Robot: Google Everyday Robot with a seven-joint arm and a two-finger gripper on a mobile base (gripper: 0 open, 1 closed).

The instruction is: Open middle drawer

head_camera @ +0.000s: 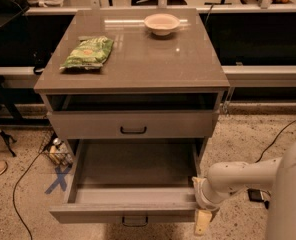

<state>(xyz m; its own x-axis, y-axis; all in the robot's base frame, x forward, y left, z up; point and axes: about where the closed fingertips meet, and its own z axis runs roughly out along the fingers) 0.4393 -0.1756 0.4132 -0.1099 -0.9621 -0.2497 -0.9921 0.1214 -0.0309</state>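
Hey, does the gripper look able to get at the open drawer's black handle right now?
Probably yes: the gripper is at the front right corner of the middle drawer, and nothing stands between it and the handle.

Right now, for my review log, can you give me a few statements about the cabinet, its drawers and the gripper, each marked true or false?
1. The middle drawer is pulled well out. True.
2. A green bag lies inside that drawer. False: nothing shows inside it; the green bag lies on the cabinet top.
3. The gripper is at the drawer's front corner, on the picture's right. True.
4. The bowl sits at the front edge of the top. False: it sits near the back edge.
5. A blue X is marked on the floor beside the cabinet. True.
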